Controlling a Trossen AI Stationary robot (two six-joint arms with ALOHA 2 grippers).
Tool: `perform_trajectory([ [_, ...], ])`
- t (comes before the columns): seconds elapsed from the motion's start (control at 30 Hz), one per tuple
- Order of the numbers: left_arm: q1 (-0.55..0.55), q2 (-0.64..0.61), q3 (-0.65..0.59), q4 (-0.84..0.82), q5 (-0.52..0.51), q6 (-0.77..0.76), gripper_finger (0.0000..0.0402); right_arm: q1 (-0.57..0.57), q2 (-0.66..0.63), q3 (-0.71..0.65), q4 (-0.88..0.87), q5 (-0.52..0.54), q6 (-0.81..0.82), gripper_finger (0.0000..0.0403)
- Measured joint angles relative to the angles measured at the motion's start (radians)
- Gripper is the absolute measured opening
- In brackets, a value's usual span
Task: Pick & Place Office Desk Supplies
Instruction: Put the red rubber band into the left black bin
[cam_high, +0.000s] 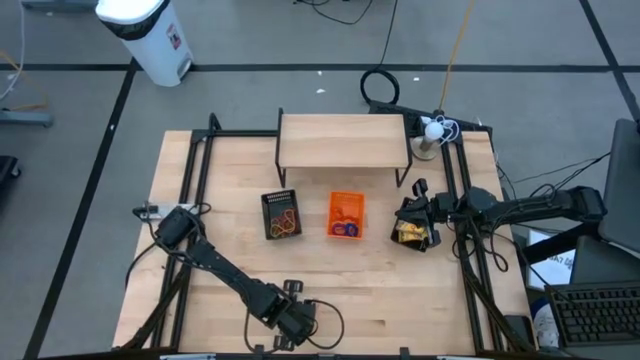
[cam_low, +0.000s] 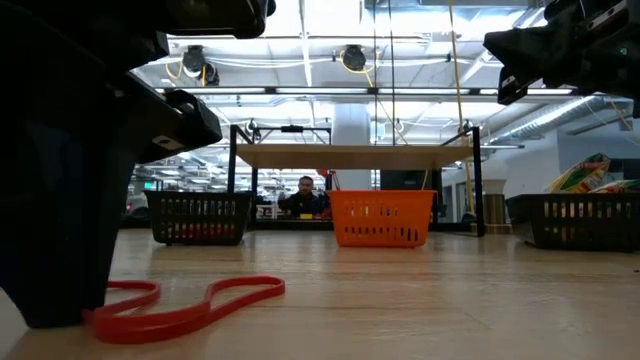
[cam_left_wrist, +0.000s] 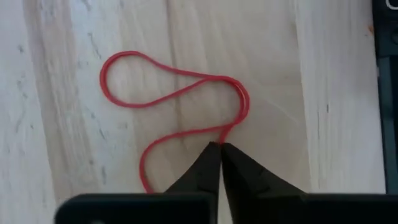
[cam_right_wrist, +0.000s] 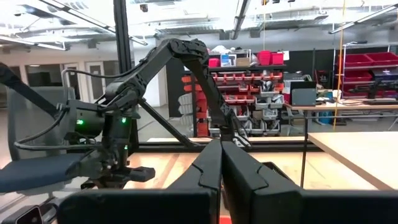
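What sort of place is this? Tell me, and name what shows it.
Probably a robotics lab or workshop in a big industrial hall. A wooden table sits in a metal frame on a taped floor, shelves of red bins stand behind, and exposed ducts run across the ceiling.

Closed right gripper (cam_right_wrist: 220, 163) jaws before left arm (cam_right_wrist: 186, 74).

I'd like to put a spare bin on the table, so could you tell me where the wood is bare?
Bare wood runs along the left edge, left of the dark basket, and across the front right, below the orange basket. The middle row is crowded: both baskets, then the right black basket under the right gripper. The front centre holds the left gripper on the red rubber band.
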Motion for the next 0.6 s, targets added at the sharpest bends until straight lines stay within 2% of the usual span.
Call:
perform_trajectory([
  [0.17, -0.005, -0.043, -0.012, 0.015, -0.002, 0.093, 0.0005, 0.000, 0.000, 0.000, 0.000, 0.000, 0.000, 0.0004],
  [0.27, -0.011, -0.111, -0.020, -0.002, -0.047, 0.123, 0.0003, 0.000, 0.000, 0.000, 0.000, 0.000, 0.000, 0.0004],
  [0.47, -0.023, -0.370, -0.030, 0.006, -0.231, 0.164, 0.0002, 0.000, 0.000, 0.000, 0.011, 0.000, 0.001, 0.0004],
  [0.6, -0.030, -0.546, -0.097, 0.015, -0.324, 0.173, 0.0001, 0.000, 0.000, 0.000, 0.016, 0.000, 0.025, 0.0004],
])
